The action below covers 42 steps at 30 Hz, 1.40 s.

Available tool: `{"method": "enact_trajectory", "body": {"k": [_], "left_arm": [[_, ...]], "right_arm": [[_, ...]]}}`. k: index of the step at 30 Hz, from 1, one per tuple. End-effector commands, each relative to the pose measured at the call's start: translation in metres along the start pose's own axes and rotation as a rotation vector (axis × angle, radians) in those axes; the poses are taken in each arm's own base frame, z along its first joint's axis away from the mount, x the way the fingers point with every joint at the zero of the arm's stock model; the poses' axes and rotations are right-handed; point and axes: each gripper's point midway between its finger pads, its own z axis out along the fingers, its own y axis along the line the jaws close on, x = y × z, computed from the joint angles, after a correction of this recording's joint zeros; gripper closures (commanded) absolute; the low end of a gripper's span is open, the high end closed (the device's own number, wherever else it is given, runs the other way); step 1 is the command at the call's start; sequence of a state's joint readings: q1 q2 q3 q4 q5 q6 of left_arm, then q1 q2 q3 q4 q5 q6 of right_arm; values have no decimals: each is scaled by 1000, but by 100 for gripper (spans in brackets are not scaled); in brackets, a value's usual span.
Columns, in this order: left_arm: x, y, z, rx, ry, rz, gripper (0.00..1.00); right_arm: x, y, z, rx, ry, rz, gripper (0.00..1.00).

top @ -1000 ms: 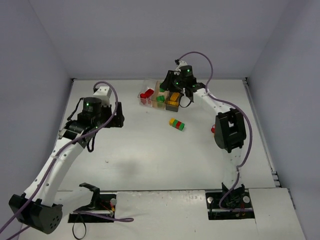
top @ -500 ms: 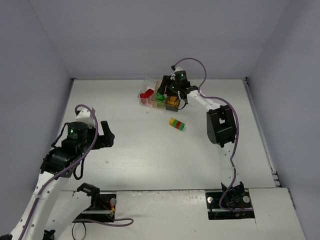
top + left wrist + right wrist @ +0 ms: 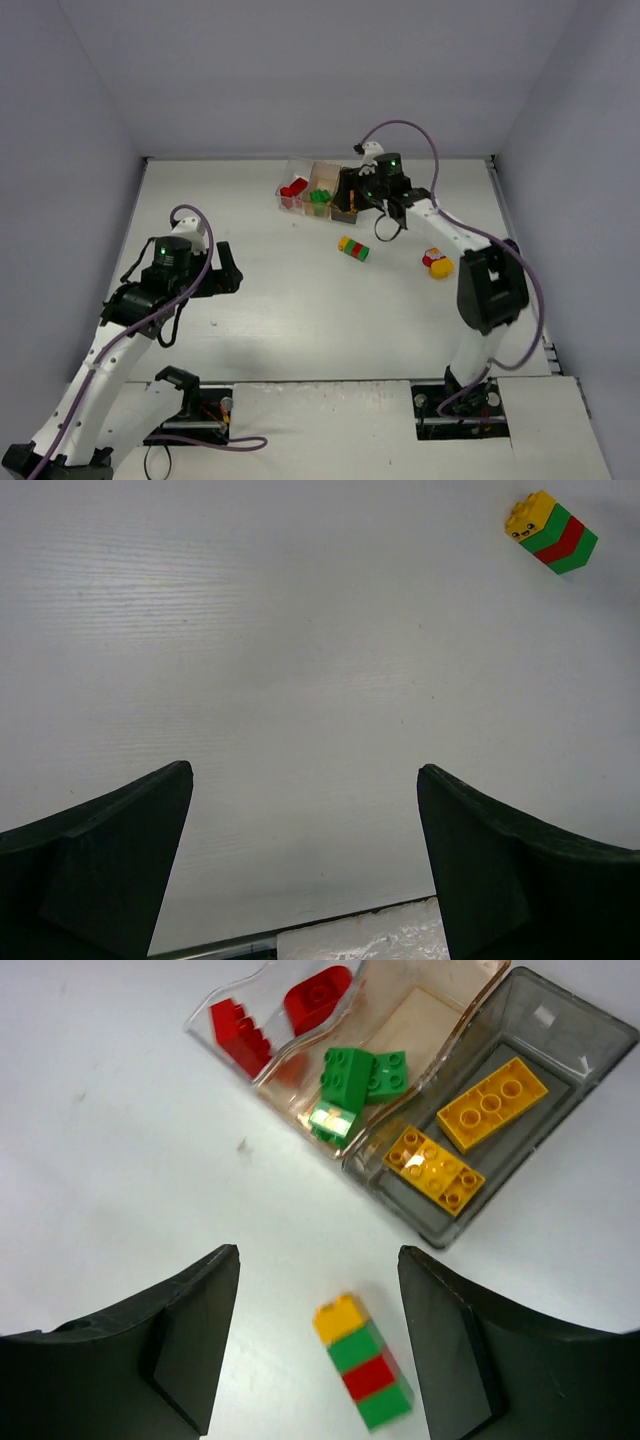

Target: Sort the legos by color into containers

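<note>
Lower left of the overhead view: left gripper (image 3: 226,270), spread wide, nothing held, above the bare table (image 3: 300,320). Upper centre: three containers side by side in a row. Leftmost, clear box (image 3: 272,1015), with red bricks (image 3: 238,1035). Middle, orange-tinted box (image 3: 420,1015), with green bricks (image 3: 350,1075). Rightmost, smoky grey box (image 3: 560,1040), with two yellow-orange plates (image 3: 490,1105) lying flat. Just below the row, on the table: a yellow-green-red-green stack (image 3: 365,1360) on its side. Slightly right, right gripper (image 3: 317,1257), fingers parted, gripping nothing. Further right, well apart: a red-and-yellow piece (image 3: 437,263).
</note>
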State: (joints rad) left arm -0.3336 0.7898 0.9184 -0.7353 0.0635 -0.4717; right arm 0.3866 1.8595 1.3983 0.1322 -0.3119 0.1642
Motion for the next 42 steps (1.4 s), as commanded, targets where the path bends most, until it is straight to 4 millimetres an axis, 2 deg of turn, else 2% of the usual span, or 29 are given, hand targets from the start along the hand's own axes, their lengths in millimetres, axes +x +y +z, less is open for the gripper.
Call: {"method": "enact_trajectory", "body": {"k": [1,3,4,8,12,15,16,18,29,40,42], "left_arm": [[-25,-16,-1,67,-83,24,13],[-24,-20,2,87,-76,28,13],[-24,-20,3,91,-75,30,13],[-25,-26,9,125,-82,40,13],[-19,-28,18,157,-92,61,13],[-17,-27,25,168,-112,81,13],[-8,-24,31,162,-97,88,13],[-6,-23,35,167,-102,91,13],[-5,-13,43,116,-95,123,13],[-2,-15,46,126,-76,120,13],[-2,-16,46,128,-76,121,13]], "right_arm": [[-41,2,-65,-51,-126,-154,39],[-15,-11,-77,-42,-56,-168,39],[-15,-16,-88,-28,-58,-177,39],[18,-25,-96,-29,43,-231,40],[55,-29,-83,-76,174,-260,41],[71,-26,-73,-126,216,-280,42],[74,-26,-70,-131,226,-287,42],[86,-25,-61,-138,259,-305,42],[122,-21,-25,-148,371,-363,40],[120,-35,-8,-77,381,-394,42],[122,-35,-7,-79,387,-392,46]]}}
